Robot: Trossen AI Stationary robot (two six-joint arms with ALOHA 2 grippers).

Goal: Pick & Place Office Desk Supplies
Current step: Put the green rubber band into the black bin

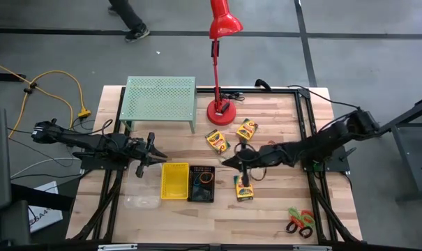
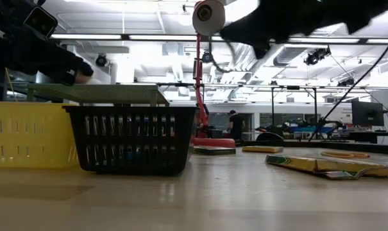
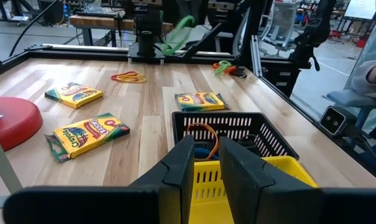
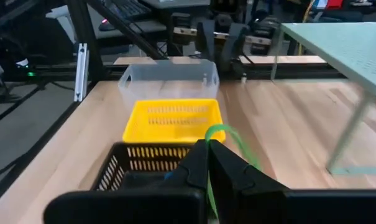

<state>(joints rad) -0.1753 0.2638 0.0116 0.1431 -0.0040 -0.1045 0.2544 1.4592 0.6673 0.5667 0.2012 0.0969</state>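
green loop (image 4: 228, 142) pinched in the shut right claw (image 4: 207, 163), held above the tabletop (image 1: 280, 213). just ahead and below, black mesh bin (image 1: 201, 183) with an orange loop (image 3: 202, 134) already inside; beyond it yellow bin (image 1: 174, 180), then clear bin (image 4: 169, 78). carrying step, by the look of it. next: forward over the mesh bin, then release. beside and behind, three crayon boxes (image 1: 217, 141); scissors (image 1: 300, 222) well apart. left claw (image 1: 152, 155) waiting past the yellow bin, fingers parted, empty.

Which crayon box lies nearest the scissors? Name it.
The crayon box beside the black mesh bin; the other two lie up by the lamp base, farther from the scissors.
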